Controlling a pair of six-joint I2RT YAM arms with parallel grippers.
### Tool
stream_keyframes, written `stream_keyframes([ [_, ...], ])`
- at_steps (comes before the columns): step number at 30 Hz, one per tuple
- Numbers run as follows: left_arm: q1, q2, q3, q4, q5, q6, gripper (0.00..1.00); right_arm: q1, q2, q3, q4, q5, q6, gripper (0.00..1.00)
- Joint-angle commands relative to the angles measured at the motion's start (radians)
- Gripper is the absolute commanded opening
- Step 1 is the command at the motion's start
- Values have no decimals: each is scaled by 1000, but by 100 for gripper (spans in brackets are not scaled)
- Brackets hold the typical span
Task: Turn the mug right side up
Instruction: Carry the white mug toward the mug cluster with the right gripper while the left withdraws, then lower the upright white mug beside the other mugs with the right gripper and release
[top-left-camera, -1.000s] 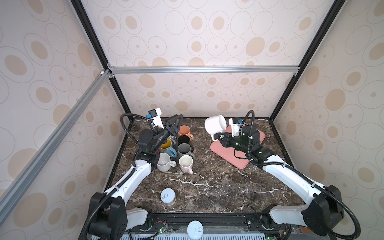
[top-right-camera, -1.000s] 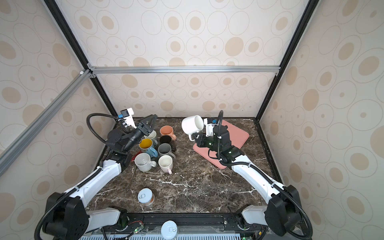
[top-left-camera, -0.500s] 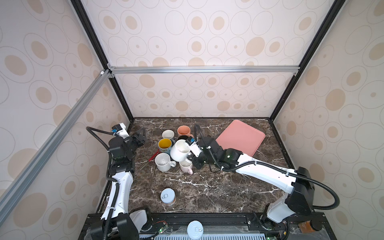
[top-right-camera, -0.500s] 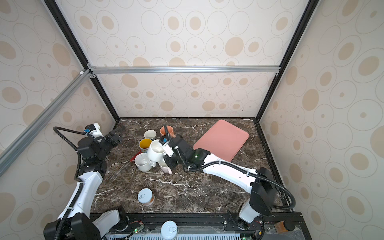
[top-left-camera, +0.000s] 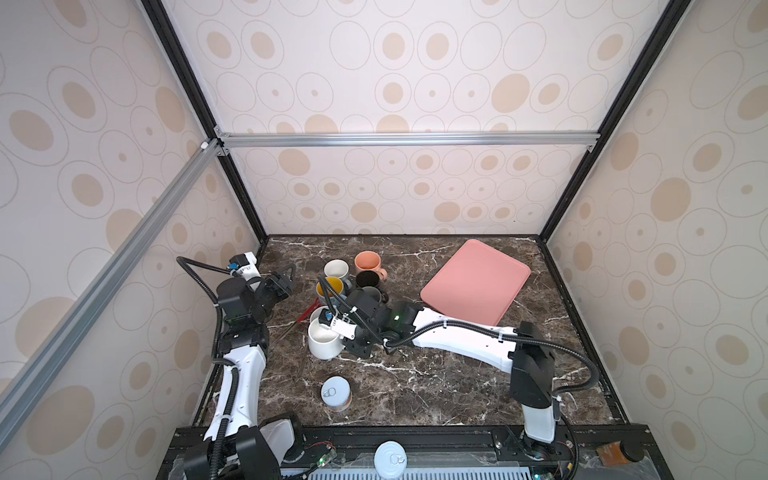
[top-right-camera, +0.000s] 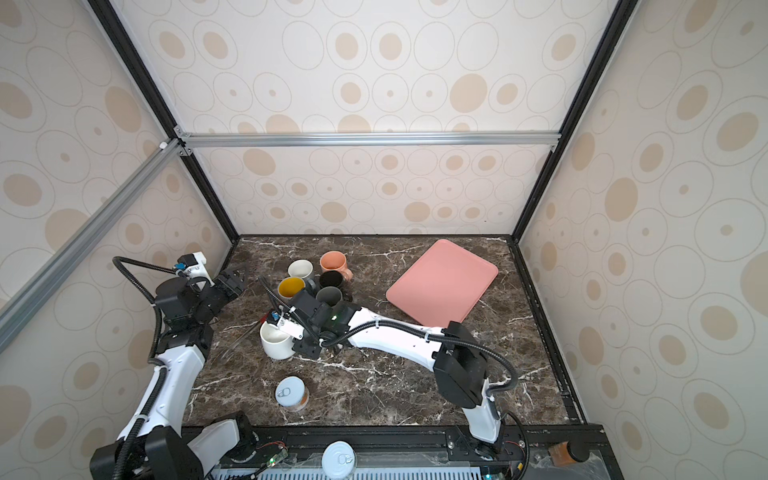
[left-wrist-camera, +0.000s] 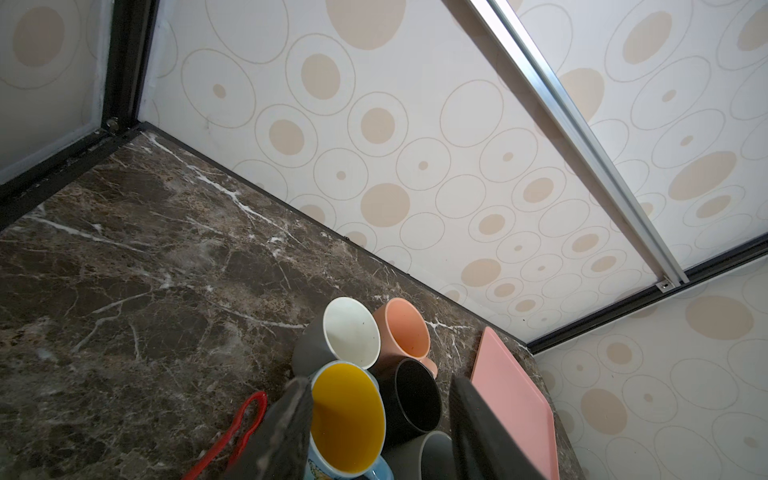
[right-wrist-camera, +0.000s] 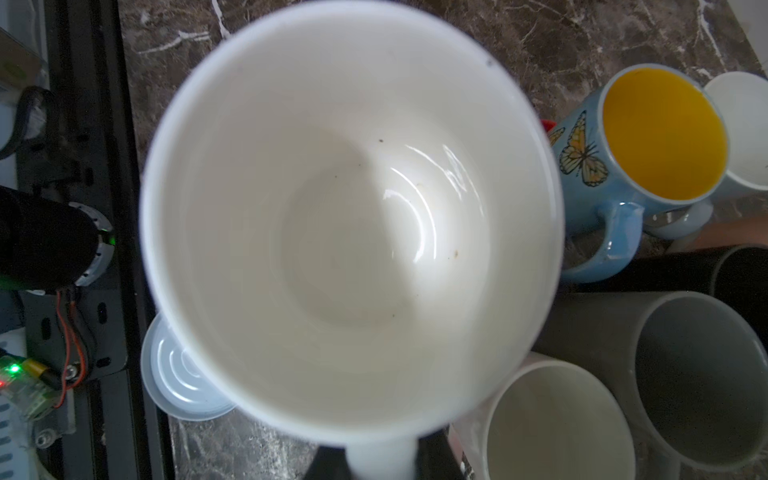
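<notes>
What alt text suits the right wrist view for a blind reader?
A large white ceramic mug, upright and empty, fills the view, its handle gripped by the right gripper. A blue butterfly-print mug and a plain grey mug stand beside it.

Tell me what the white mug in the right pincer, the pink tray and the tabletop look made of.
The white mug, held by its handle in the right pincer: likely glazed ceramic, glossy; curved highlights shine inside. The pink tray: probably plastic, matte; even colour, no glare. The tabletop: dark brown marble or marble-look laminate, white veins; cannot tell which.
</notes>
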Motion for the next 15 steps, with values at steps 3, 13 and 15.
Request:
stream_keyframes([
  [3, 5, -27, 71, -81, 5, 104, 53, 25, 73, 126, -52, 10, -46, 0],
  [13, 4, -14, 71, -80, 18, 111, 52, 41, 141, 148, -73, 61, -48, 0],
  [15, 3, -11, 72, -79, 19, 111, 53, 41, 152, 141, -67, 77, -49, 0],
])
